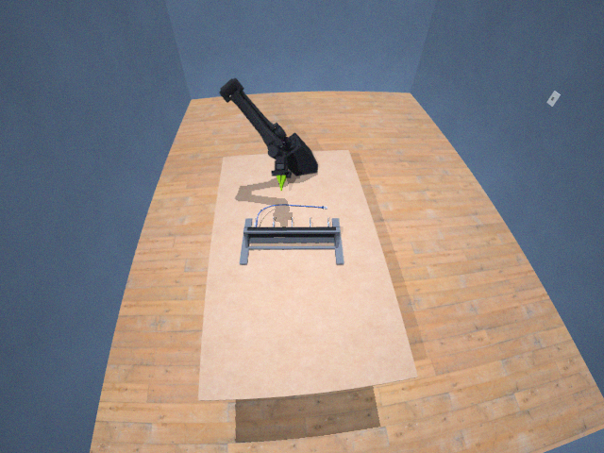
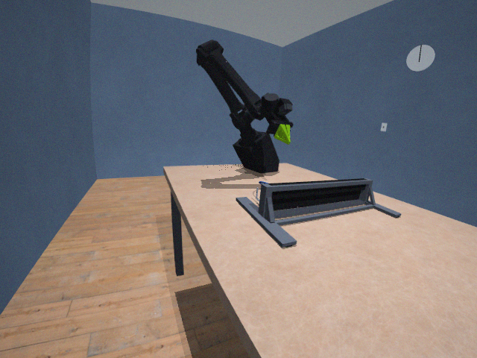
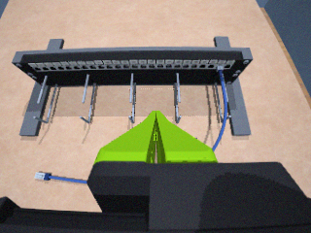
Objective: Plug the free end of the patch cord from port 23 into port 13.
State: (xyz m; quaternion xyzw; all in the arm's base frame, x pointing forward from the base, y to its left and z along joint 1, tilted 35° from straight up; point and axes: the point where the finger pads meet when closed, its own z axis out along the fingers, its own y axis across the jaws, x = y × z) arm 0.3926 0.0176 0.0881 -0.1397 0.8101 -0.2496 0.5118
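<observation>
The grey rack [image 1: 243, 253] [image 2: 265, 227] [image 3: 35, 109] stands on the table with its black patch panel [image 3: 131, 68] facing the arm. The numbers on its white plates are too small to read. A blue patch cord [image 1: 293, 206] [image 3: 221, 131] runs from a port near the panel's right end in the wrist view. It curves down to the table and passes under the gripper. Its free plug [image 1: 325, 208] [image 3: 42, 176] lies on the table apart from the rack. My gripper [image 1: 280, 185] [image 2: 287, 140] [image 3: 155, 116] with green fingers is shut and empty. It hangs in the air above the cord, between the arm's base and the rack.
Several thin metal cable hooks [image 3: 131, 104] stick out from the rack toward the arm. The arm's base [image 2: 256, 156] stands at the far end of the table [image 1: 293, 316] [image 2: 346, 289]. The table's edge [image 2: 192, 231] drops to the wooden floor.
</observation>
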